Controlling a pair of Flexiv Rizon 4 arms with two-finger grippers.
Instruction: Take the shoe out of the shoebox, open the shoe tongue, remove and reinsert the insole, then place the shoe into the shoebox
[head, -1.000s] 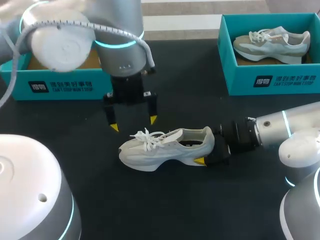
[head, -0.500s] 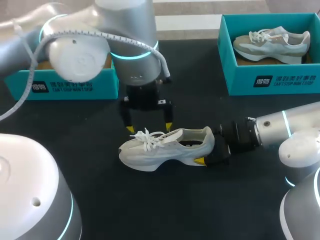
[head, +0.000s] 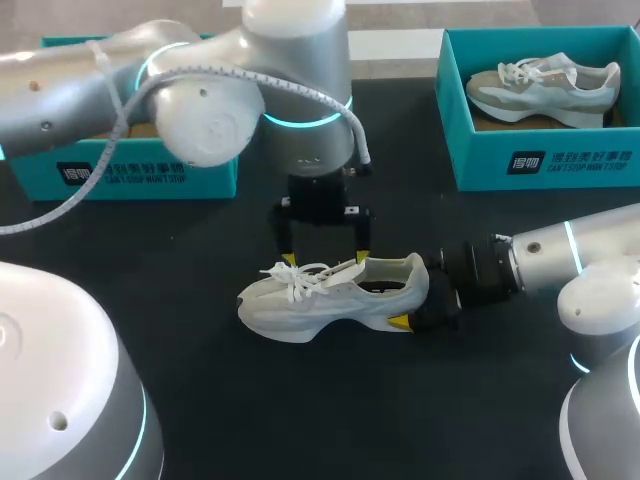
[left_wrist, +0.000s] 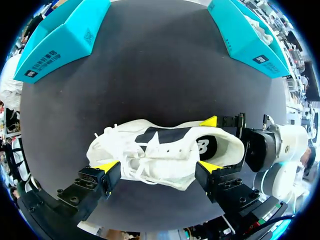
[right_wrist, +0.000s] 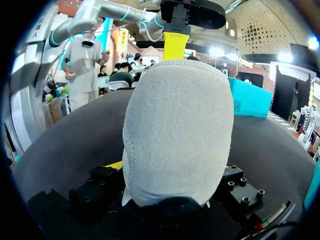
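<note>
A white shoe (head: 330, 295) lies on its sole mid-table, toe toward the left. My right gripper (head: 420, 305) comes in from the right and is shut on the shoe's heel (right_wrist: 177, 130), one finger on each side; a yellow fingertip (left_wrist: 209, 121) presses the far side. My left gripper (head: 323, 258) hangs open just above the laces, its fingertips spread along the shoe's length. In the left wrist view the shoe (left_wrist: 165, 155) lies ahead of the open left gripper (left_wrist: 157, 167), tongue and dark insole showing.
A teal shoebox (head: 130, 170) stands at the back left, partly hidden by my left arm. Another teal shoebox (head: 545, 160) at the back right holds a second shoe (head: 545, 85). The table top is black.
My left arm has swung to the right and come down, from beside the shoe's toe to just over its laces. Neither the right gripper nor the shoe has moved.
</note>
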